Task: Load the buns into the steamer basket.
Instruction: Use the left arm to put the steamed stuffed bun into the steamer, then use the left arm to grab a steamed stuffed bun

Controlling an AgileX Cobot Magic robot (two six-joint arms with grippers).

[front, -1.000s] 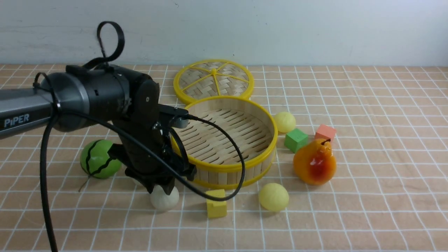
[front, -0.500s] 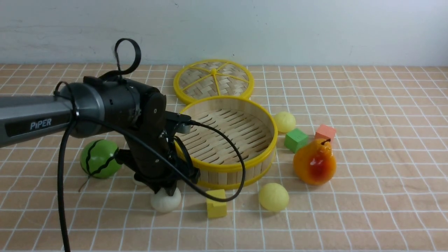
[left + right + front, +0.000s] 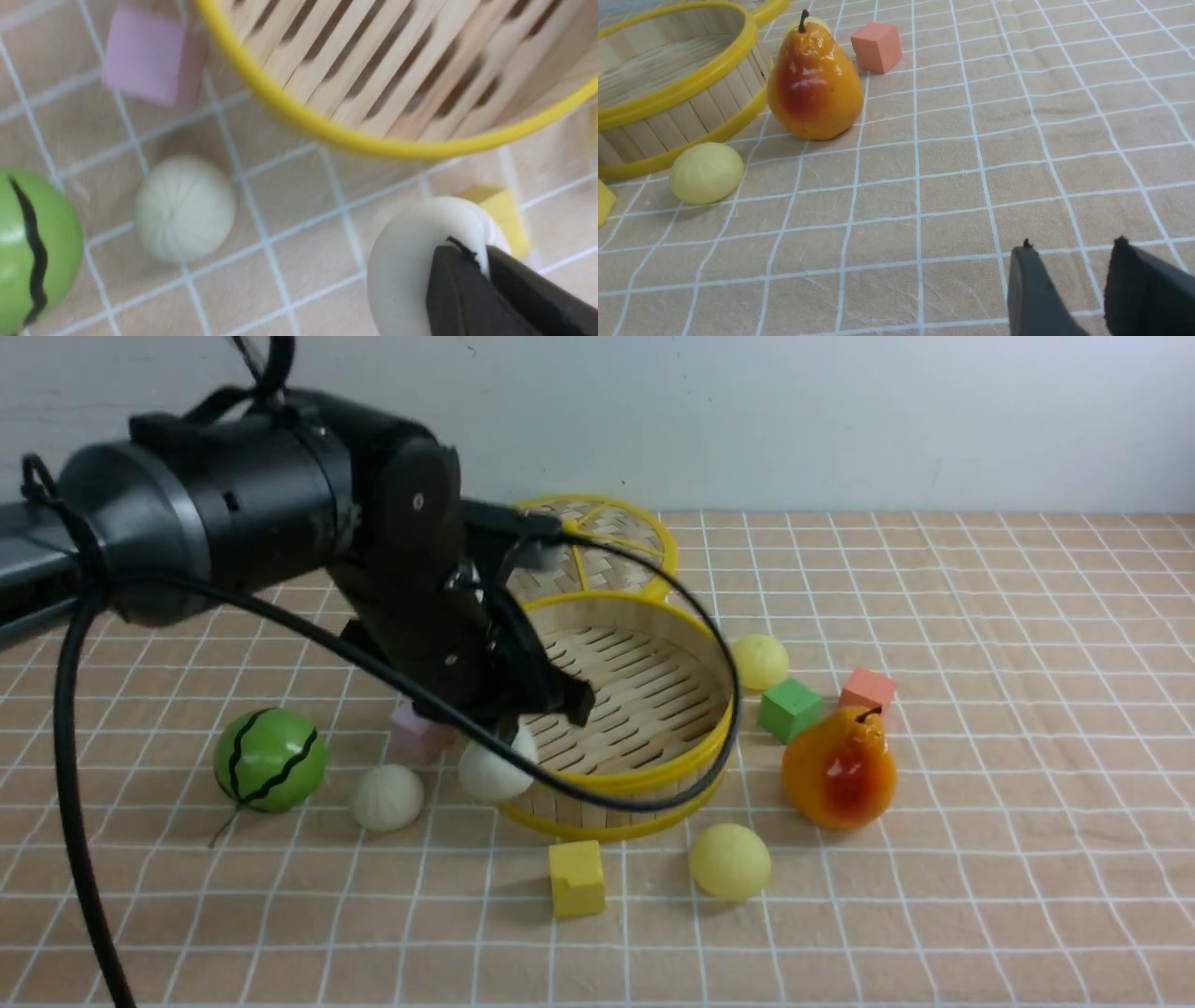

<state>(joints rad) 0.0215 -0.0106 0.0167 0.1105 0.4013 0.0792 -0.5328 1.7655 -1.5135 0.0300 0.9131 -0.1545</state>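
My left gripper [image 3: 504, 735] [image 3: 481, 260] is shut on an off-white bun [image 3: 490, 775] [image 3: 409, 273], pinching its top, and holds it off the table beside the near-left rim of the steamer basket [image 3: 653, 773] [image 3: 322, 133]. A second off-white bun [image 3: 386, 796] [image 3: 184, 207] lies on the table to its left. One pale yellow bun [image 3: 730, 861] [image 3: 706, 172] sits in front of the basket, another [image 3: 760, 661] at its right side. Nothing lies on the basket's slatted floor. My right gripper [image 3: 1073, 246] hovers open over bare table, showing only in its wrist view.
A green striped watermelon toy [image 3: 270, 759] lies at the left, a pink cube [image 3: 415, 733] behind the buns and a yellow cube [image 3: 576, 877] in front of the basket. A pear [image 3: 840, 767], green cube [image 3: 790, 708] and orange cube [image 3: 868, 689] stand to the right. The woven lid [image 3: 607, 537] lies behind.
My left gripper has closed on the off-white bun, lifted it and carried it back and to the right, up to the basket's rim. The second off-white bun and pink cube are now uncovered.
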